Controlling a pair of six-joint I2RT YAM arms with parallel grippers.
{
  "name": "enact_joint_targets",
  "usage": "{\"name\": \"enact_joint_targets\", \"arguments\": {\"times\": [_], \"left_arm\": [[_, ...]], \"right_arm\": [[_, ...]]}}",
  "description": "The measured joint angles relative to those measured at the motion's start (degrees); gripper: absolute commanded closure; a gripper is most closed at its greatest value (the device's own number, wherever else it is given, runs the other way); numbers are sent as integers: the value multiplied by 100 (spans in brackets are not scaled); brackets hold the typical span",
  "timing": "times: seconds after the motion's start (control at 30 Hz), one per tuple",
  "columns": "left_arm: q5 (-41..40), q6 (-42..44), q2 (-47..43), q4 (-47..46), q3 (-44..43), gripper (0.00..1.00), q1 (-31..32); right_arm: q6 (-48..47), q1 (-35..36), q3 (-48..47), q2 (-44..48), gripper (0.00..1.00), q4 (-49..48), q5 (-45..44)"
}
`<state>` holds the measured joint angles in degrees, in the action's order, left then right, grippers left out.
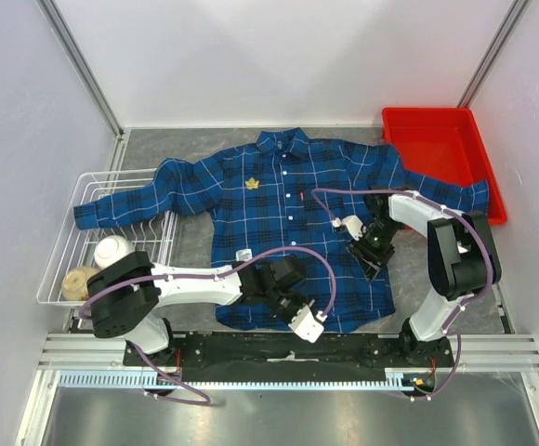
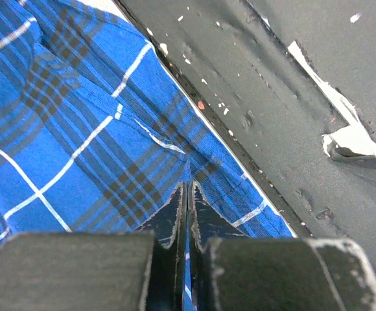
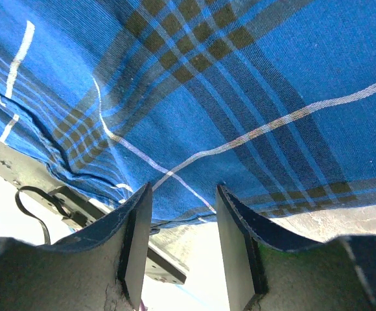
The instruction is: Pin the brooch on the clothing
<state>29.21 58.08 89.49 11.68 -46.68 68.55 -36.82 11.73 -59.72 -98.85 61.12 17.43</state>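
The blue-and-black plaid shirt (image 1: 297, 223) lies spread flat on the table, collar away from me. The gold maple-leaf brooch (image 1: 251, 183) sits on its chest, left of the button line; whether it is fastened cannot be told. My left gripper (image 1: 286, 299) is at the shirt's near hem and is shut on a fold of the plaid cloth (image 2: 78, 129), which runs between its fingertips (image 2: 175, 207). My right gripper (image 1: 370, 260) is at the shirt's right side edge, open and empty, with the cloth edge (image 3: 240, 84) just beyond its fingers (image 3: 136, 220).
A red tray (image 1: 437, 149) stands at the back right, the shirt's right sleeve reaching its edge. A white wire rack (image 1: 84, 190) at the left holds a white cup (image 1: 113, 249) and a beige item (image 1: 79, 279). The black base rail (image 2: 292, 97) runs along the hem.
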Motion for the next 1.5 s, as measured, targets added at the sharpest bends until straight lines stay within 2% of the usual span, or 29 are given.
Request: {"name": "enact_joint_targets", "arguments": {"times": [0.67, 0.77, 0.8, 0.9, 0.97, 1.07, 1.23, 1.37, 1.5], "left_arm": [[855, 20, -715, 522, 127, 98, -42], [863, 55, -616, 592, 177, 78, -44], [863, 55, -535, 597, 177, 68, -44], [863, 33, -243, 673, 170, 57, -57], [859, -11, -188, 802, 153, 53, -81], [859, -221, -317, 1067, -2, 36, -212], [874, -909, -883, 1711, -809, 31, -951], [892, -1362, -1158, 2190, -1703, 25, -2162], [839, -2063, -1364, 2638, -2087, 23, -3477]], "right_arm": [[2, 0, 70, -199, 48, -63, -297], [2, 0, 70, -199, 47, -59, -295], [2, -2, 70, -199, 47, -57, -293], [-4, 0, 59, -199, 43, -17, -254], [-11, -2, 20, -199, 36, 24, -219], [-50, -17, -184, -125, 25, 142, -101], [-74, -28, -765, 522, 10, 168, 212], [-15, -28, -1193, 1224, 2, -122, 479], [330, -28, -1222, 1862, 2, -933, 501]]}}
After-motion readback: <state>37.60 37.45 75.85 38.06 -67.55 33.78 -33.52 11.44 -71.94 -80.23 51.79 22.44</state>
